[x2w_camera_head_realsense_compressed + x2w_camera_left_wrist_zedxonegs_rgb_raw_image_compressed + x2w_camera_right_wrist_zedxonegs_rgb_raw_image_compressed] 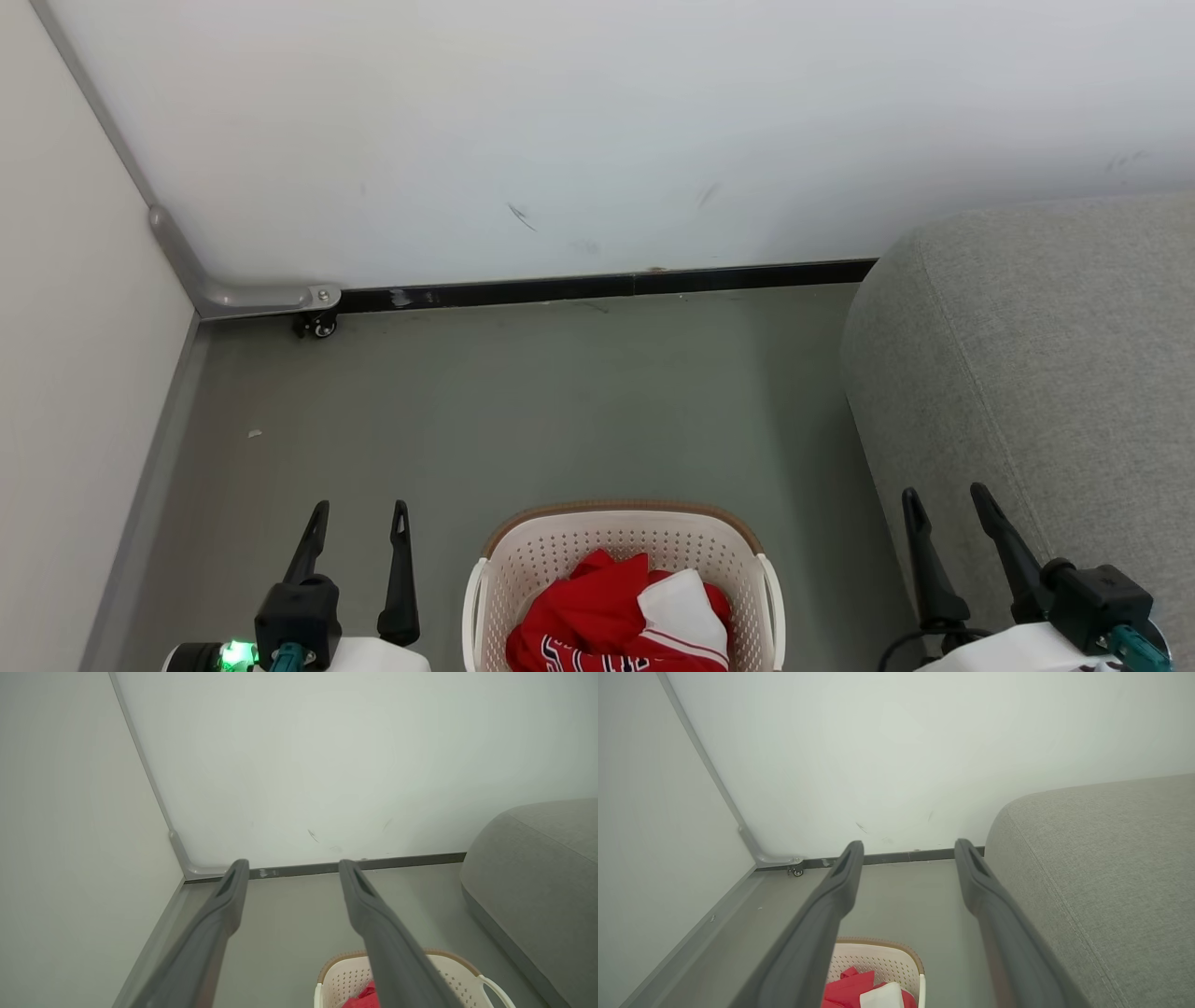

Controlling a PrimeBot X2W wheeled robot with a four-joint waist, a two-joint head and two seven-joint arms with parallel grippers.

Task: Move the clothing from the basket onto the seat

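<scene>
The red clothing (597, 611) with a white panel and striped trim lies bunched inside the cream basket (560, 541), which stands on the floor at the bottom centre of the head view. The grey seat (1036, 373) rises just right of the basket. My left gripper (359, 513) hangs open to the basket's left, empty. My right gripper (945, 499) is open too, over the seat's front edge, right of the basket. In the left wrist view the basket (341, 980) and clothing (362, 996) sit low, partly behind my fingers. The right wrist view has basket (896, 956), clothing (847, 987) and seat (1101, 868).
A white wall with a dark baseboard (597, 285) closes the back. A cream panel (65, 373) on the left rests on a grey frame with a small caster (317, 325). Grey floor (523, 401) lies between the basket and the wall.
</scene>
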